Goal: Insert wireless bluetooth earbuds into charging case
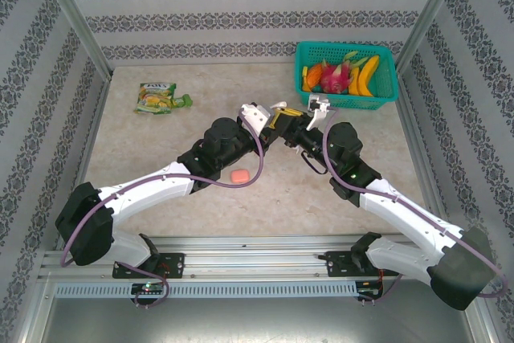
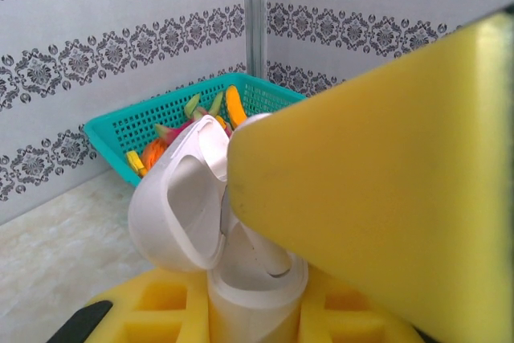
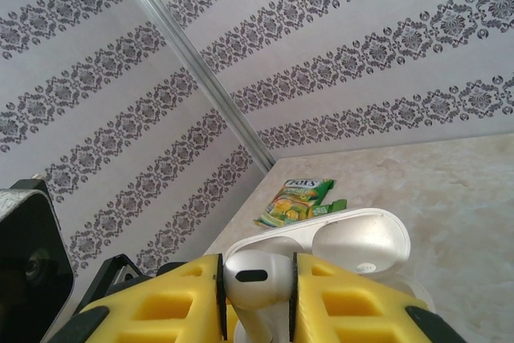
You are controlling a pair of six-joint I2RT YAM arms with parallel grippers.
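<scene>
1 white case (image 2: 181, 206); 1 pink case (image 1: 239, 175); 1 earbud (image 3: 249, 279); 1 basket (image 1: 353, 103); 1 packet (image 1: 159, 98).

A blurred yellow pad (image 2: 385, 190) at right hides part of the case (image 2: 181, 206) and basket (image 2: 136, 130); the earbud (image 3: 250, 277) stem leaves the bottom edge.

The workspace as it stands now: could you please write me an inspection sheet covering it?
Surface: pale marbled table, nothing spilled that can be seen.
Job's things: white charging case, lid open, in a grip; white earbud close in front of that open case; small pink rounded case lying on the table.
Clutter: green snack packet at the far left; teal basket of toy fruit at the far right.
Pincers: left pincer shut on the white charging case; right pincer part open around the white earbud.
Cables: purple cables loop loosely along both arms.
Surroundings: patterned wall panels on three sides; metal frame posts.
</scene>
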